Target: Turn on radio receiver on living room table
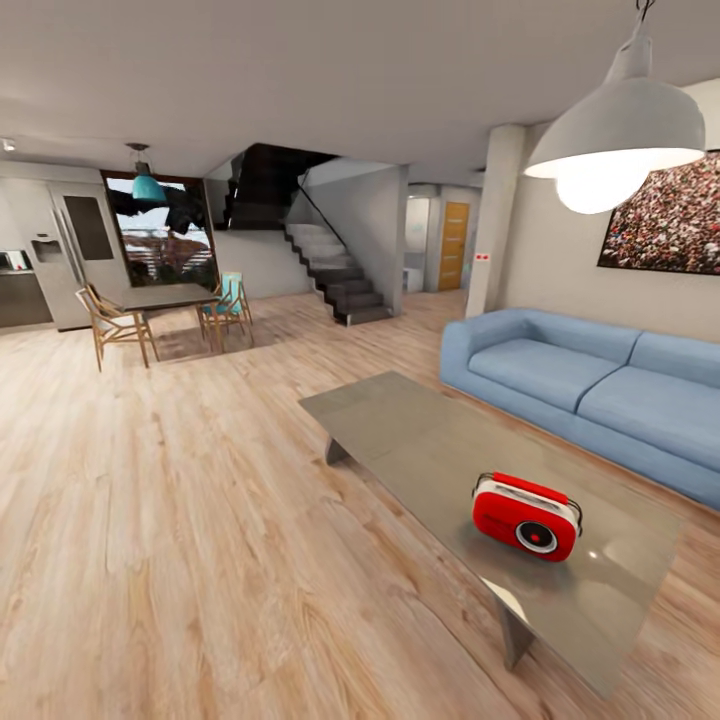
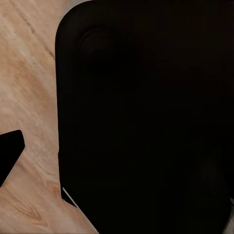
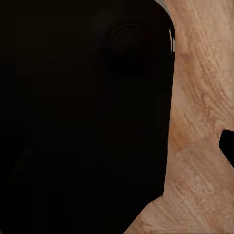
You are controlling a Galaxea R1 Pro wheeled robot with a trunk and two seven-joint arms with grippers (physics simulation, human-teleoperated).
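Head view over a living room with light wood floor [image 1: 150, 520]. Lower right of the frame: radio receiver [image 1: 526, 516], red with a white edge band and thin wire handle, round dial facing the camera, standing on the table [image 1: 420, 440] toward its near right end. Table low, long, glossy grey-beige, running from centre frame down to lower right. Just beyond it at right, blue sofa [image 1: 590, 385] against a beige wall, with a framed crowd photo [image 1: 668, 222] above and a white dome pendant lamp [image 1: 615, 135] at upper right. Far left: dark dining table [image 1: 165, 296] with wooden chairs, a fridge [image 1: 65, 250] behind, dark staircase [image 1: 335, 270] at upper centre. Both wrist views mostly blocked by a dark rounded body, wood floor at the edges; a black tip at the frame edge in each, openness of either gripper impossible to tell, nothing seen held.
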